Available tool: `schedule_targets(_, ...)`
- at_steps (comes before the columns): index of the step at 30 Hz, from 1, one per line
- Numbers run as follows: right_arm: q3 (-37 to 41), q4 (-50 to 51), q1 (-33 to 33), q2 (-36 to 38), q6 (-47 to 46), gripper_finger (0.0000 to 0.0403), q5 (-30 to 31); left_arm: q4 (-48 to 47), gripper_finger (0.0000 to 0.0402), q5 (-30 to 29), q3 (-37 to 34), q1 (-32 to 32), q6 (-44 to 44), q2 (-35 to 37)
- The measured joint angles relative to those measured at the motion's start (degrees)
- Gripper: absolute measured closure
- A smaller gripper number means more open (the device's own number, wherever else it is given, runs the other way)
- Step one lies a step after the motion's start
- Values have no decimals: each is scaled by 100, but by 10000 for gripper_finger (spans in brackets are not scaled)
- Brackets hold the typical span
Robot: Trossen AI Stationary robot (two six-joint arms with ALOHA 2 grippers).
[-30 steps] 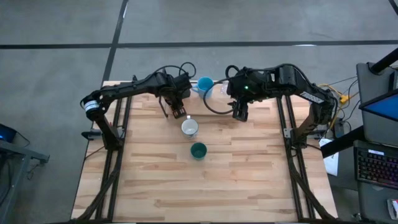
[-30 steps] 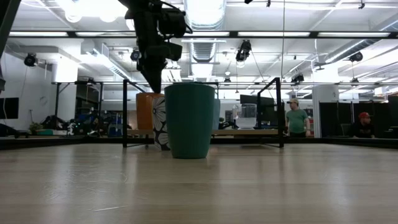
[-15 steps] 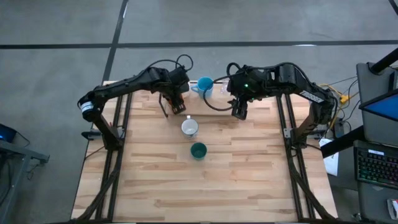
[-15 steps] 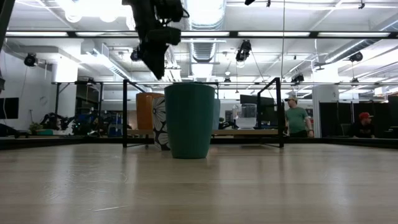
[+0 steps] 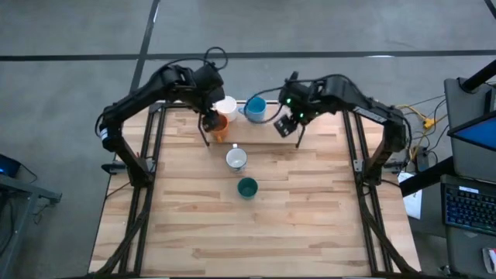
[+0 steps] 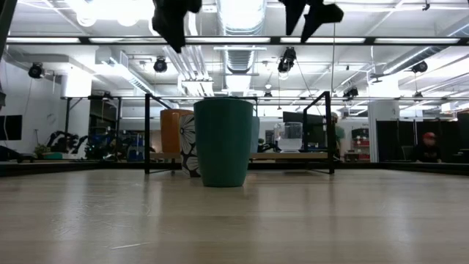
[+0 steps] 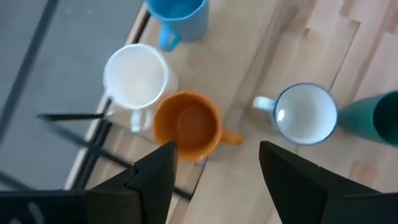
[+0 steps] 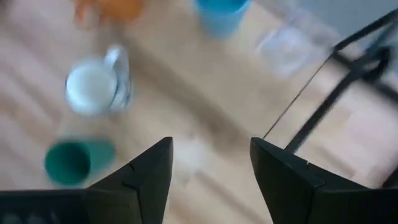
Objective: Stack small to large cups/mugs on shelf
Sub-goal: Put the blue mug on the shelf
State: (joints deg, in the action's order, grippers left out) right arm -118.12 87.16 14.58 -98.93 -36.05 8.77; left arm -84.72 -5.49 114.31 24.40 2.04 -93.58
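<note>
My left gripper (image 7: 214, 165) has lifted off the orange cup (image 7: 188, 124), jaws apart and empty; it stands shelved beside the white cup (image 7: 135, 74). My right gripper (image 8: 211, 163) hangs wide, empty.

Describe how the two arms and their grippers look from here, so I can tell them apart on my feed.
Both arms are dark, jointed and much alike. The left arm has a pale band near its base and a black cable looping above its wrist. The right arm shows small green lights near the wrist. The left gripper and right gripper each have two dark, flat, angular fingers.
</note>
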Motion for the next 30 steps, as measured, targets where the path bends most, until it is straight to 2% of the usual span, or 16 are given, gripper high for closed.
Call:
schedule_targets(3,307,-6,-2,-150,313,195,-537,-433,189,-293,339,-2,1,30)
schedule_targets(6,459,-206,-75,-309,659,195,-1099,-517,189,-297,414,0,28,211)
schedule_targets(10,400,-442,-258,-501,1149,195,-2045,-529,189,266,328,-2,154,551)
schedule_targets(15,147,-377,-330,-740,1418,195,-2273,-532,189,1071,109,-19,493,968)
schedule_targets(23,-33,20,-404,-930,3508,195,-2441,-531,189,1854,-1140,-282,1961,1774)
schedule_targets(30,-256,193,-424,-1309,4467,195,-2368,-475,189,1872,-2827,-354,2574,2297)
